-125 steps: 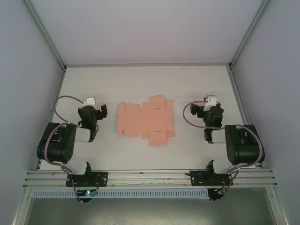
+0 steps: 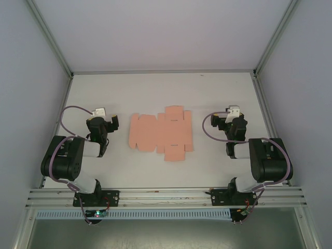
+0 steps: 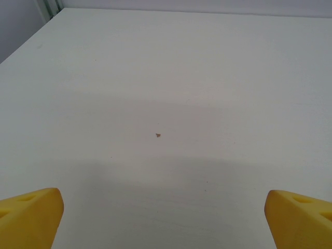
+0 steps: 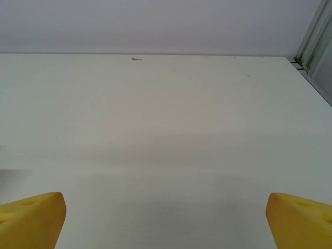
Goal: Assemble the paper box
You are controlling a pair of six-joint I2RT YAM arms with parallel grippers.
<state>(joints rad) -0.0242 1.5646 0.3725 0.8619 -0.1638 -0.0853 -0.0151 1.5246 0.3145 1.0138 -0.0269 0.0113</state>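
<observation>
Flat paper box sheet lying between my two released pincers.

The paper box [image 2: 161, 133] is a flat salmon-pink die-cut sheet with its flaps spread, lying at the centre of the top view on the white tabletop [image 2: 155, 93]. My left pincer [image 2: 110, 123] sits to the left of the sheet and my right pincer [image 2: 220, 120] to its right, both apart from the card. In the left wrist view my yellow fingertips [image 3: 31, 215] sit in the bottom corners, spread wide and holding nothing. The right wrist view shows its fingertips [image 4: 31, 218] the same way.
</observation>
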